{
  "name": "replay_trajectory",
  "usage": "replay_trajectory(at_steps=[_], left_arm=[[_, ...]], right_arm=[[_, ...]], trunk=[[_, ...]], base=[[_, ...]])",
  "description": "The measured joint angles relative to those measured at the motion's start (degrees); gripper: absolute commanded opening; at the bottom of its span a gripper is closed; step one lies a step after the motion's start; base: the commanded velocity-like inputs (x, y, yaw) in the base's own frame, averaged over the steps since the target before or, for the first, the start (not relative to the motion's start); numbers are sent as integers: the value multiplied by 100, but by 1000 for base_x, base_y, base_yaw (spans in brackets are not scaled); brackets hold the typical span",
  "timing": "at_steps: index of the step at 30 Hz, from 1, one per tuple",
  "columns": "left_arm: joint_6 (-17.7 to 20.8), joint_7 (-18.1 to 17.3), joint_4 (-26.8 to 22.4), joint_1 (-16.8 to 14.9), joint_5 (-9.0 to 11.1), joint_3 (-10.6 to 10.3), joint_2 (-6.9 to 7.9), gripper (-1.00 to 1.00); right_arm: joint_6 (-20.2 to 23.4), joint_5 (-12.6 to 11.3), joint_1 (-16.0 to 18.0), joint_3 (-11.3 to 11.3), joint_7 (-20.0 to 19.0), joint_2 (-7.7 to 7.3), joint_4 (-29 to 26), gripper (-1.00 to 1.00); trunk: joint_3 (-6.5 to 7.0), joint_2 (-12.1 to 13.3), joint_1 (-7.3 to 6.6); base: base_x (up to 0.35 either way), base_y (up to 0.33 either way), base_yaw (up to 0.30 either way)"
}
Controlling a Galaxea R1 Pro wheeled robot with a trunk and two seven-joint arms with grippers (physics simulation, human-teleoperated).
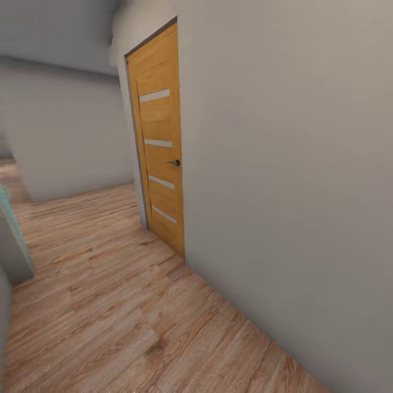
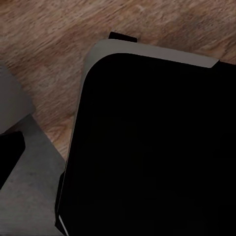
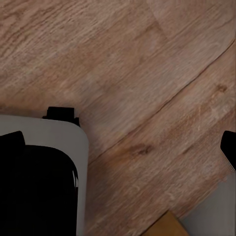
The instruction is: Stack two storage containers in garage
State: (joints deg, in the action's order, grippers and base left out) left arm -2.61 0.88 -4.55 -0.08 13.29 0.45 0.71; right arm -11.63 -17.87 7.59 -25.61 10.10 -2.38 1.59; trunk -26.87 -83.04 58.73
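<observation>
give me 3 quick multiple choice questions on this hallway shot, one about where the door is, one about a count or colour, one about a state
1. Where is the door set in the head view?
A. in the wall running along the right of the view
B. in the far wall straight ahead
C. in the floor

2. How many pale horizontal strips does the door carry?
A. two
B. four
C. six

3. What state is the door in?
A. wide open
B. taken off its hinges
C. closed

Answers:
1. A: the orange-brown door sits in the grey wall that runs along the right side of the wood-plank floor.
2. B: four pale strips show one below the other down its face.
3. C: the panel sits within its frame with the handle at its edge and no room visible behind.
</observation>
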Motion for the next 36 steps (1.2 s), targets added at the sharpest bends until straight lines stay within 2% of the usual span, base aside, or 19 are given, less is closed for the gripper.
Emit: replay_trajectory(at_steps=[16, 21, 36], left_arm=[[0, 0, 0, 0, 4, -2, 0, 100], [0, 0, 0, 0, 3, -1, 0, 100], [1, 0, 8, 0, 3, -2, 0, 100]], right_arm=[[0, 0, 0, 7, 0, -25, 0, 100], [-2, 0, 0, 8, 0, -22, 0, 100], [-45, 36, 0, 0, -7, -37, 0, 100]], trunk=[[0, 0, 0], [0, 0, -3], [0, 0, -3]], base=[[4, 0, 300], [208, 0, 274], [315, 0, 23]])
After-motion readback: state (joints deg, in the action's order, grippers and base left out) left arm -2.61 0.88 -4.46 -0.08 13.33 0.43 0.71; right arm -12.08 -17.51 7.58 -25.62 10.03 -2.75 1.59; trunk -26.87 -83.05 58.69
